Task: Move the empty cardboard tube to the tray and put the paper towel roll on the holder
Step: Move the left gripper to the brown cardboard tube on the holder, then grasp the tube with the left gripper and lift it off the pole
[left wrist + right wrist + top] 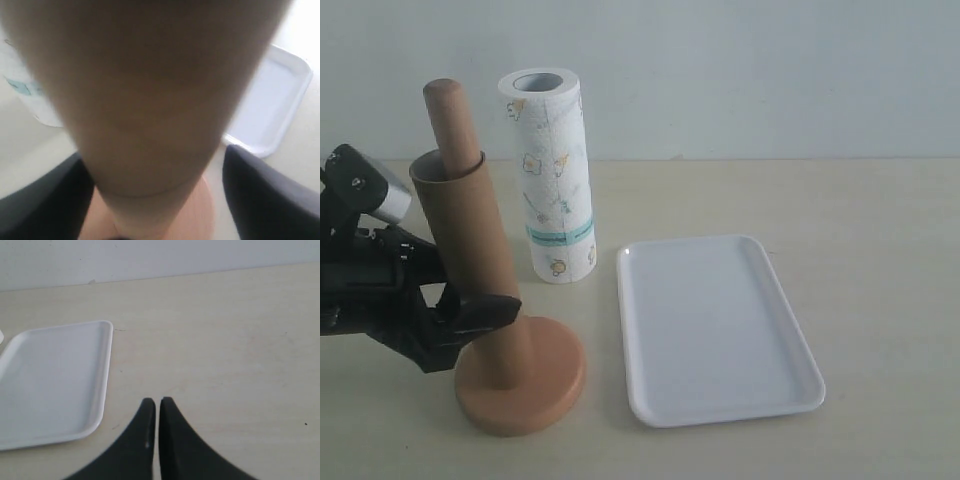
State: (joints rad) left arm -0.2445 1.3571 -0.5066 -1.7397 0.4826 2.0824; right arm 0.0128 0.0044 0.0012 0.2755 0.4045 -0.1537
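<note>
The brown cardboard tube (pixel 465 230) sits tilted over the dowel of the wooden holder (pixel 520 385), its lower end down on the disc base. My left gripper (pixel 485 303) is closing on the tube's lower part. In the left wrist view the tube (pixel 150 90) fills the frame between the two dark fingers (pixel 45 200), with the holder base (pixel 200 220) below. The paper towel roll (pixel 552 180) stands upright just behind the holder. The white tray (pixel 720 330) lies to the right. My right gripper (pixel 158 401) hovers shut over bare table beside the tray (pixel 50 380); it is outside the exterior view.
The towel roll (pixel 25 85) and the tray (pixel 270 100) flank the tube in the left wrist view. A pale wall runs along the back of the beige table (pixel 860 250).
</note>
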